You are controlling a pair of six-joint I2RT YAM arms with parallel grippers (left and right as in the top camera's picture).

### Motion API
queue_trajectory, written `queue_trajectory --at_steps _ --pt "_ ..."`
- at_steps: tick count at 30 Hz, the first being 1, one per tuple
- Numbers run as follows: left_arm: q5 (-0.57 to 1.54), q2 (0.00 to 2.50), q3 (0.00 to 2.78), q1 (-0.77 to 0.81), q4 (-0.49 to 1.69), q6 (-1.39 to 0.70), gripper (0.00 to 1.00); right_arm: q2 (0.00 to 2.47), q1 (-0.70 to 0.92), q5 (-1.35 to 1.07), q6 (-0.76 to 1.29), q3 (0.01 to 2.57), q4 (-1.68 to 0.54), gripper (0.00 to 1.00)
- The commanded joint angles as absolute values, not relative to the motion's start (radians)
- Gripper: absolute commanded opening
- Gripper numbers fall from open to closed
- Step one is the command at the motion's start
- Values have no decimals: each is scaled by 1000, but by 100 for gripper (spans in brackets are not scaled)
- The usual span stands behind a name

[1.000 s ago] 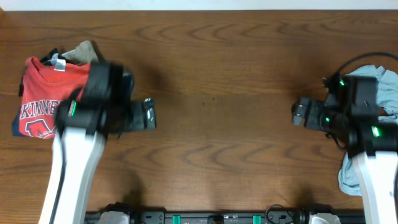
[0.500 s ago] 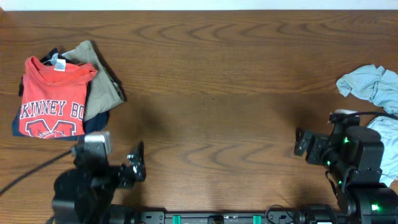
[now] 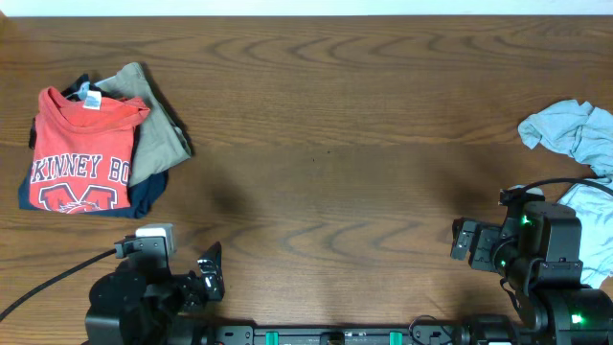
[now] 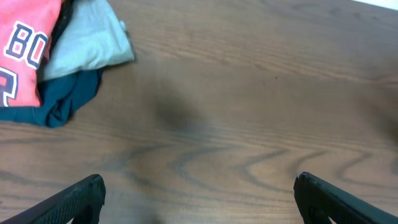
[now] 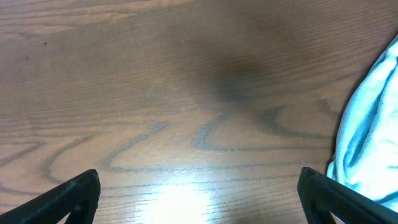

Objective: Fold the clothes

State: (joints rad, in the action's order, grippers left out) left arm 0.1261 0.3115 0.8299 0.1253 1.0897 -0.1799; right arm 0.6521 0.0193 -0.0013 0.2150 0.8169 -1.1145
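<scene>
A coral-red T-shirt (image 3: 81, 153) with white lettering lies folded at the far left, on top of a khaki garment (image 3: 153, 134) and a dark blue one (image 3: 144, 196). The left wrist view catches that stack's corner: red T-shirt (image 4: 25, 56), pale garment (image 4: 90, 40), dark blue garment (image 4: 68, 99). A crumpled pale grey-blue shirt (image 3: 579, 134) lies at the far right; its edge (image 5: 367, 137) shows in the right wrist view. My left gripper (image 3: 211, 270) sits open near the front left edge with nothing between its fingers. My right gripper (image 3: 463, 240) is open over bare wood, left of the pale shirt.
A brown wooden table (image 3: 326, 144) stretches between the two heaps of clothes. A black cable (image 3: 48, 278) trails from the left arm at the front left. Another cable (image 3: 565, 182) loops by the right arm.
Both arms have pulled back toward the front edge. The left arm left the red T-shirt stack, which now shows fully. The right arm drew away from the pale shirt.
</scene>
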Motion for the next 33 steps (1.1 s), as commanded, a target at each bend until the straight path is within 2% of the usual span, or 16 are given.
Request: queue_trajectory --at_steps 1,11,16,20,27,33 --pt "115 310 825 124 1103 -181 98 647 27 11 201 811 -1117 99" --pt "115 310 825 124 1103 -181 98 612 27 11 201 798 -1119 99" --pt "115 310 825 124 1103 -181 98 517 27 23 200 753 -1087 99" --pt "115 310 825 124 1103 -181 98 383 28 12 200 623 -919 99" --pt "115 310 825 124 1103 -181 98 153 50 -57 184 306 -474 99" --pt "115 310 825 124 1103 -181 98 51 54 -56 141 149 -193 99"
